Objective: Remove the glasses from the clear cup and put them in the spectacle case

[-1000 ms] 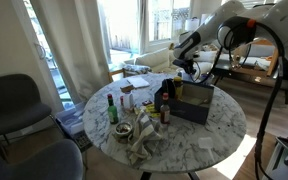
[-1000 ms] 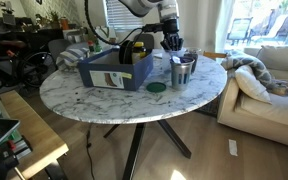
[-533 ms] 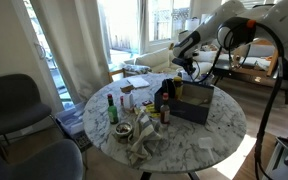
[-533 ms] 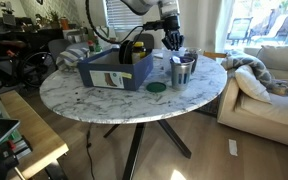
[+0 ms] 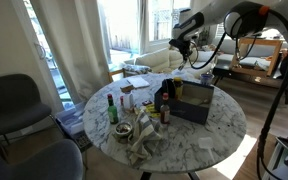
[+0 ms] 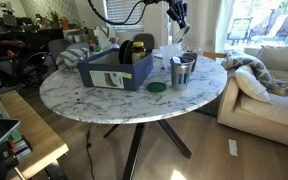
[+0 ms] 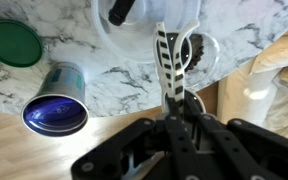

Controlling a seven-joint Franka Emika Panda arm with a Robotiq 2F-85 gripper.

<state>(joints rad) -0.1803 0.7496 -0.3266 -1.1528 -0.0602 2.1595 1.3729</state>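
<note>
Arm reached high over table [image 6: 84, 95]. In an exterior view, tool [image 6: 178, 14] pointed down at top edge of frame, well clear of the tabletop. Wrist view: tool [image 7: 172, 105] pinched narrow on striped glasses [image 7: 168, 55], held over clear cup [image 7: 134, 42] at top centre. Steel cup [image 7: 56, 100] lower left, green lid [image 7: 14, 43] upper left.

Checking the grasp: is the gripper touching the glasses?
Touching. The wrist view shows the gripper closed on the striped arm of the glasses, with no gap between them.
</note>
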